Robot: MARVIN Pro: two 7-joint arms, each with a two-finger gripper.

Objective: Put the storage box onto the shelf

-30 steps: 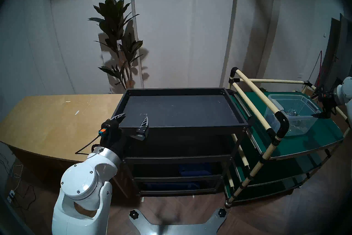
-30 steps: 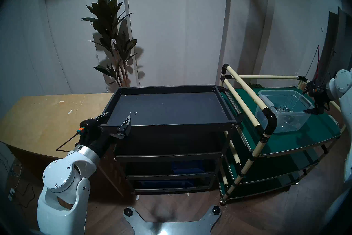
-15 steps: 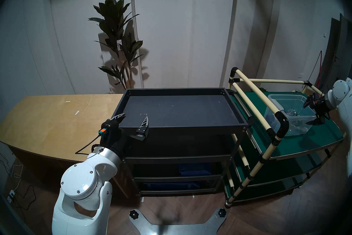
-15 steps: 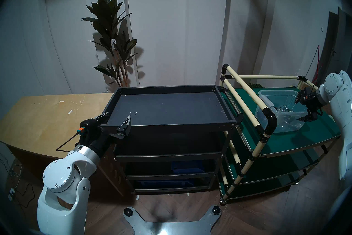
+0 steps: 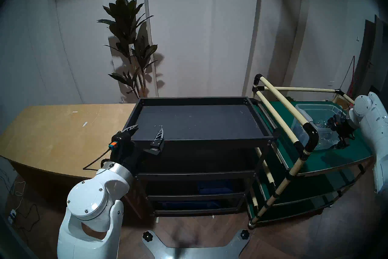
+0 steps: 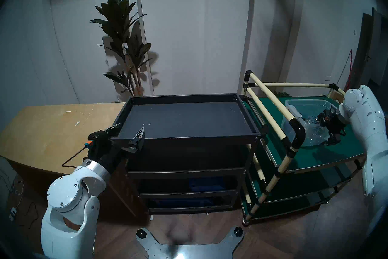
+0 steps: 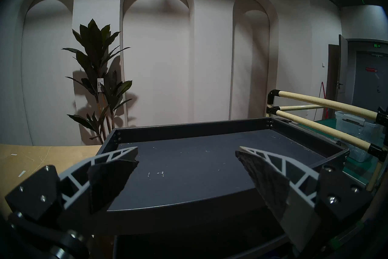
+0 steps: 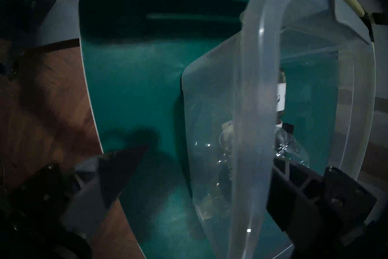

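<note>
The storage box [image 5: 321,126] sits on the green cart [image 5: 340,159], right of the shelf [image 5: 199,124]. It looks light, slick and flexible; its rim seems the best hold. The right gripper [image 8: 207,170] is spread astride the near wall. The left gripper [image 7: 186,157] is spread, empty. The box's contents are murky.

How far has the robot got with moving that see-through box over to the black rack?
Little looks done: the clear storage box sits on the green-topped cart, and the black shelf's top tray is bare. In hand: the right gripper is open, straddling the box's near wall, one finger inside, one outside. The left gripper is open at the tray's front corner. Left: clamping, lifting over the cream pipes and setting down.
</note>
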